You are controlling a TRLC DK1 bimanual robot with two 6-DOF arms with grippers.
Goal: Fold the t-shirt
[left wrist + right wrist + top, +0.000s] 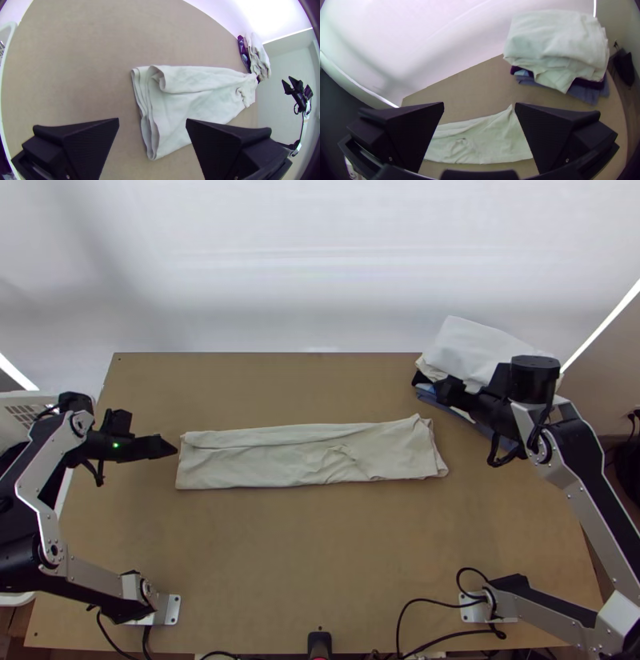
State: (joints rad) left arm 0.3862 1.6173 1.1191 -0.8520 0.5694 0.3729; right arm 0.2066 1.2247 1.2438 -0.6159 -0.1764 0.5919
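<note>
In the top view my left gripper [164,447] is just off the left end of the light t-shirt [304,456], which lies folded into a long flat strip across the table. My right gripper [450,390] is above and beyond the strip's right end, beside the clothes pile. The left wrist view shows my left gripper [152,121] open and empty, the shirt [196,96] showing stacked layers at its near end. In the right wrist view my right gripper [479,105] stands open with nothing held; part of the shirt [483,140] lies beyond its fingers, slightly wrinkled.
A pile of folded clothes [480,352], white on top with blue below, sits at the table's far right corner. A white basket [24,396] stands off the left edge. Bare wooden table [296,540] lies in front of the shirt; cables run along the near edge.
</note>
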